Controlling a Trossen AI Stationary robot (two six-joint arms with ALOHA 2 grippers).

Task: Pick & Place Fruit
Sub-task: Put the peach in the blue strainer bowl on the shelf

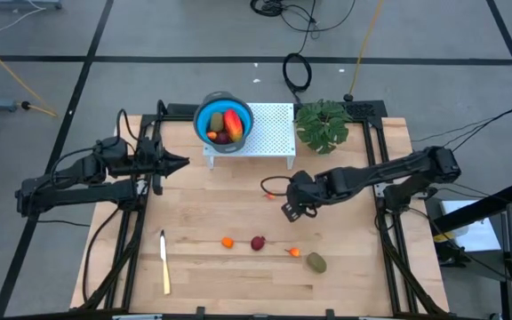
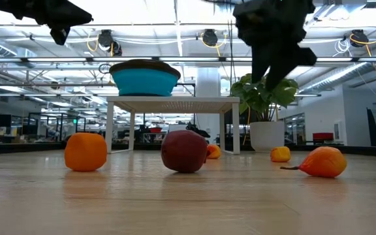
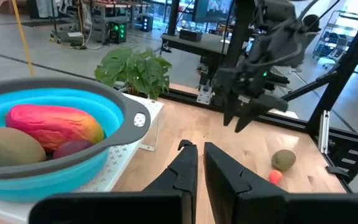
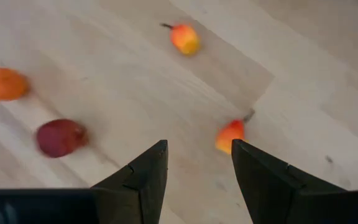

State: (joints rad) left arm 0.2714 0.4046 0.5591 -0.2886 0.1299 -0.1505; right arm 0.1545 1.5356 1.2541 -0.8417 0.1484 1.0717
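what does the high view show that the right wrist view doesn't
Only the high view shows the blue bowl on the white stand, the plant, the knife, an olive-brown oval and the left gripper. Only the right wrist view shows the right gripper with fingers apart. Both show the dark red ball and loose orange pieces.
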